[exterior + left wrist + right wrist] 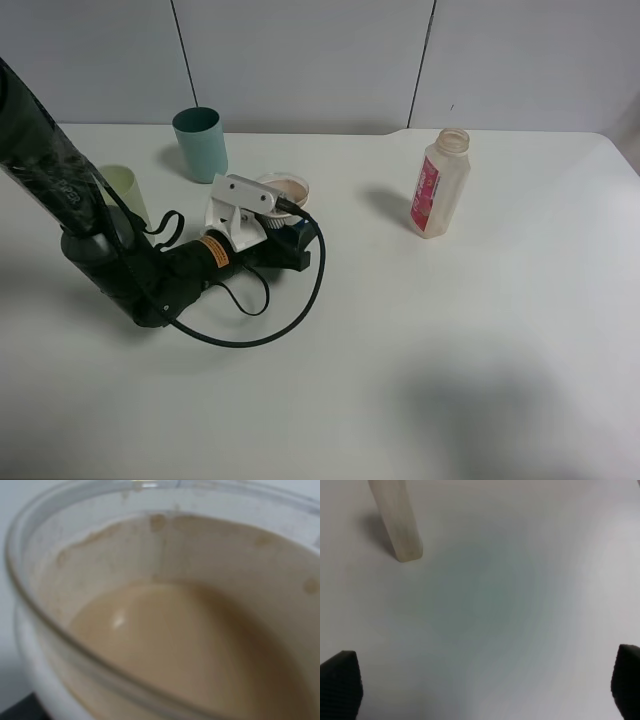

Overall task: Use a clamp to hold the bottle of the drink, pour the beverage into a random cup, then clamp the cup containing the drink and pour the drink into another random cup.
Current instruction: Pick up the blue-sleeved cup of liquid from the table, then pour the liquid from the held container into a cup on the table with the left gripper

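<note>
Brown drink [190,645] fills the white cup [285,188] at the left gripper [285,232], grip not clear, right gripper [480,685] open; next, tip it into the green cup [200,143].

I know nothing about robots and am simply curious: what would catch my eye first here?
The black left arm stretches over the table to a white cup of milky brown drink, which fills its wrist camera's view. A teal cup stands just behind, a pale cup sits by the arm at far left, and an uncapped bottle stands alone on the right.
</note>
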Action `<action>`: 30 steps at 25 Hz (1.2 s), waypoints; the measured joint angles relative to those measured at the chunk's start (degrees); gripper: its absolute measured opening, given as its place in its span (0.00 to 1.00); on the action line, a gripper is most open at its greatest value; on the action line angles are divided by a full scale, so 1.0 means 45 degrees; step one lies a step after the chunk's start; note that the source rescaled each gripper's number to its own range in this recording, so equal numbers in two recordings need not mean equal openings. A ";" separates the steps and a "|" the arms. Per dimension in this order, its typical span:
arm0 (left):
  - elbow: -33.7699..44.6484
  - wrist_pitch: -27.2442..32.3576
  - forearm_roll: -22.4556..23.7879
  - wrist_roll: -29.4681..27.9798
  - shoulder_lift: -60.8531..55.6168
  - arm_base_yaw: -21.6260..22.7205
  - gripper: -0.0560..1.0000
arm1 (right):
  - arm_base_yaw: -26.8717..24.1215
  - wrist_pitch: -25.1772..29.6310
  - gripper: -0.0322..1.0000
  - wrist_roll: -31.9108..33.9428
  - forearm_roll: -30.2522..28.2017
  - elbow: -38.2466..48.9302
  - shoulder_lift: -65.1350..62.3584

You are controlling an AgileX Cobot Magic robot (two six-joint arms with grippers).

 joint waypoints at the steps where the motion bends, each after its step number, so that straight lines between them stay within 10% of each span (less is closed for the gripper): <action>1: 0.0000 0.0012 0.0070 -0.0113 0.0000 0.0000 0.07 | 0.0000 0.0000 1.00 0.0000 0.0000 0.0000 0.0000; 30: 0.0034 0.2555 0.0525 -0.1592 -0.4033 0.0000 0.07 | 0.0000 0.0000 1.00 0.0010 0.0000 0.0000 0.0000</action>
